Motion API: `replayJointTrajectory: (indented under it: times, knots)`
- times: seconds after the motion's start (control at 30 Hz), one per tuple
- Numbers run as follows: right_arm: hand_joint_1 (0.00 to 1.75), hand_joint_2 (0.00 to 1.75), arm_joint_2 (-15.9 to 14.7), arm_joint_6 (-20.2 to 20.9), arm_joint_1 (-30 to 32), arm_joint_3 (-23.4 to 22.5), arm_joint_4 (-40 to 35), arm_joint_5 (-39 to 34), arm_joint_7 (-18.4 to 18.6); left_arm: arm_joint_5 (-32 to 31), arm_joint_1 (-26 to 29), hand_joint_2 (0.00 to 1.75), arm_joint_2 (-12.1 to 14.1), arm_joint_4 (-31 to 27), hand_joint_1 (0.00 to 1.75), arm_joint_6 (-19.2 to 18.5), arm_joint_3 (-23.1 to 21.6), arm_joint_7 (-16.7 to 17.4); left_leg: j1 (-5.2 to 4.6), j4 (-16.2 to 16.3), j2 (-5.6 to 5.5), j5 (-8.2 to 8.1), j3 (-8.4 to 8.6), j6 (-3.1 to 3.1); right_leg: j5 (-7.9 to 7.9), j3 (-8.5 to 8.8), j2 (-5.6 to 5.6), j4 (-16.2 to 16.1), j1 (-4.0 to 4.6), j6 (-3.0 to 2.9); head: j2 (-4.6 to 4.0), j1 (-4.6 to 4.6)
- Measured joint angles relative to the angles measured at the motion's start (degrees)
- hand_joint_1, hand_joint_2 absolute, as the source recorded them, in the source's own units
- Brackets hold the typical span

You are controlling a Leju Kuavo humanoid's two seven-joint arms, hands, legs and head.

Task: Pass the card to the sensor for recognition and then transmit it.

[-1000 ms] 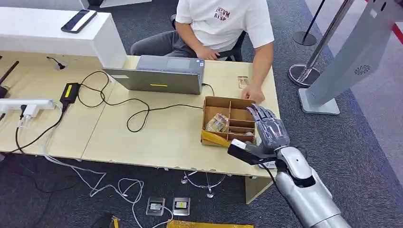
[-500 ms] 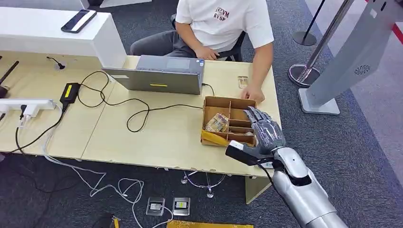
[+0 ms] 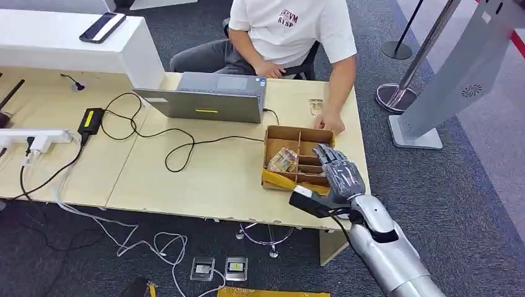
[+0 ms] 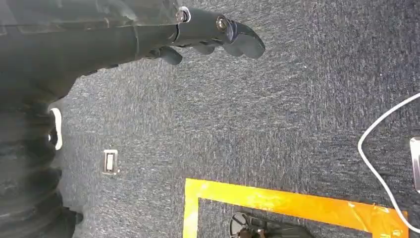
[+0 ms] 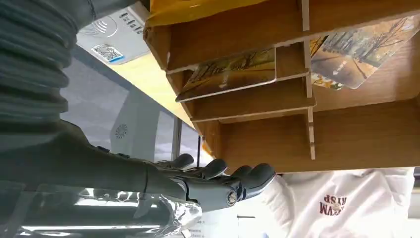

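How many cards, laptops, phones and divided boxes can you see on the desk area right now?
Cards: at least 4 (at least three in the wooden box, one on the table by the person's hand)
Laptops: 1
Phones: 1
Wooden divided boxes: 1
Total: at least 7

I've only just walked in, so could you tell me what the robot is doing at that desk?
The robot's right hand hovers with fingers spread over the wooden divided box near the corner of the desk, apparently going for a card. It holds nothing. Cards lie in the box's compartments. A seated person rests a hand on the desk just behind the box, beside a laptop. The left hand hangs over the carpet, holding nothing.
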Motion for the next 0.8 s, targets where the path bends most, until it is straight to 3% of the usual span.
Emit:
replayJointTrajectory:
  times: [0.8]
  knots:
    - [1.75, 1.75, 1.8, 0.3, -1.9, 0.2, 4.1, -2.6, -1.3, 0.2, 0.0, 1.75, -0.1, 0.0, 0.0, 0.0, 0.0, 0.0, 0.0, 0.0, 0.0, 0.0, 0.01, 0.0, 0.0, 0.0, 0.01, 0.0, 0.0, 0.0, 0.0, 0.0]
